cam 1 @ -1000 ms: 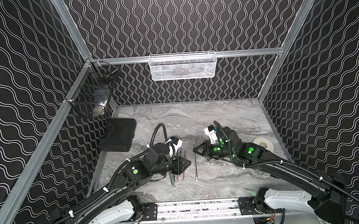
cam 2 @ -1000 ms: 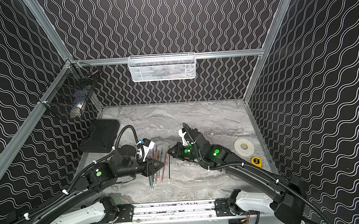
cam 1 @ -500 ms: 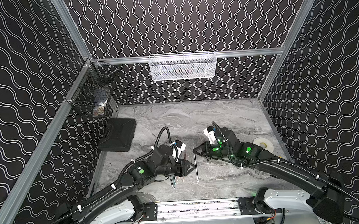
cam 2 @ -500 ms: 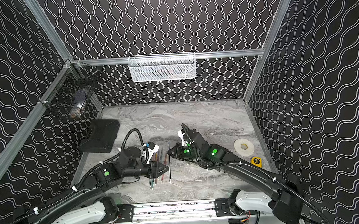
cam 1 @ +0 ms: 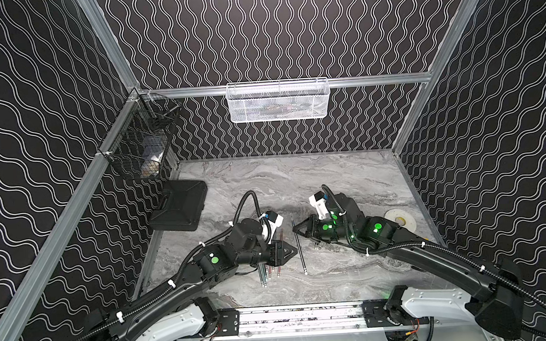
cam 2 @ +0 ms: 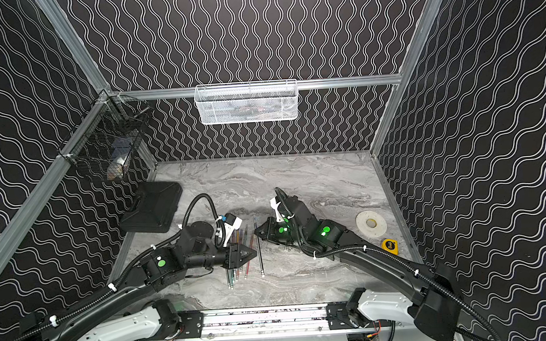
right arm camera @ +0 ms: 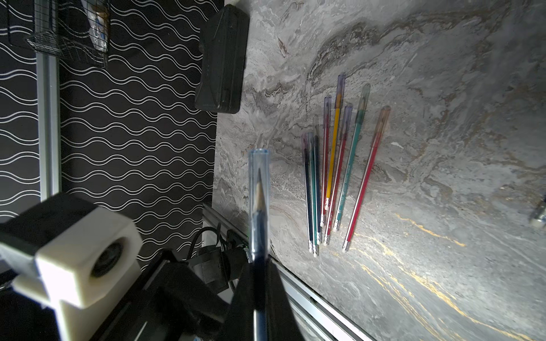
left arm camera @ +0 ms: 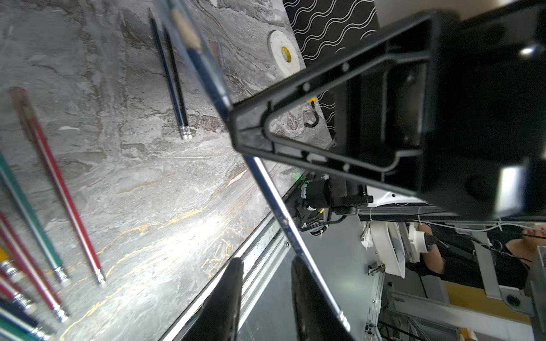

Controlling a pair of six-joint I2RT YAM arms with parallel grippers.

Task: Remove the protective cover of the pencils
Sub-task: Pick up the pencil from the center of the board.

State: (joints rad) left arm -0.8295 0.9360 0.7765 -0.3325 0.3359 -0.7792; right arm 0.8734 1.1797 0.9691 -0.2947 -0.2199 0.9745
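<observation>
Left tool (cam 1: 295,250) nearer right tool's (cam 1: 295,231) pencil (right arm camera: 259,224)

Beside the silver rail (cam 1: 300,317), the left arm (cam 1: 162,301) and right arm (cam 1: 439,258) each begin in a white, screw-dotted housing. Away from the rail every link is matte black. Round green lights (cam 1: 214,260) glow on the joints. Ribbed black cable conduit (cam 1: 244,205), cinched with white zip ties (cam 1: 171,284), follows both. Farthest from the rail, white camera blocks (cam 1: 274,219) sit behind the left gripper (cam 1: 295,251) and right gripper (cam 1: 295,230), both black triangular frames with small screw holes.
</observation>
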